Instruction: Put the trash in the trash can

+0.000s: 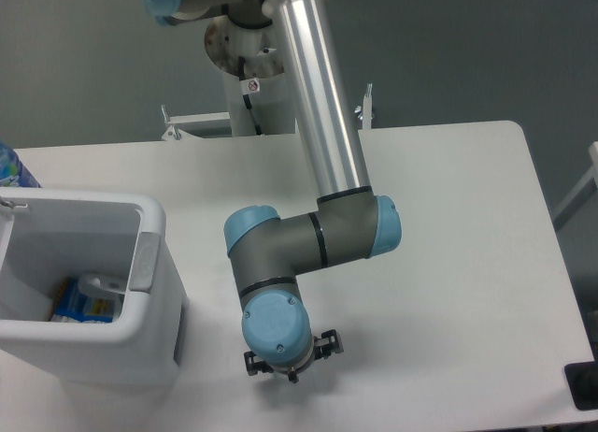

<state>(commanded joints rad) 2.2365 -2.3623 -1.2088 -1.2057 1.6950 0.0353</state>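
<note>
Trash can point(157, 292) at table's left edge, arm's wrist hanging over the tabletop just right of it.
Can is white moulded plastic, rectangular with rounded corners, smooth thick rim, grey tab point(144, 262) on the right rim. Inside, low in the well: trash point(89, 299), one blue-and-yellow printed piece with a pale crumpled lump on top; can't tell what the material is. Gripper point(289, 368) points straight down at the white matte table point(448, 264); the blue-capped wrist joint covers it, only small black bits poke out each side. Finger opening not visible, can't tell if it holds anything. Arm: polished aluminium tube, grey elbow housing, light-blue round caps. Blue patterned object point(11, 165) clipped at left frame edge.
</note>
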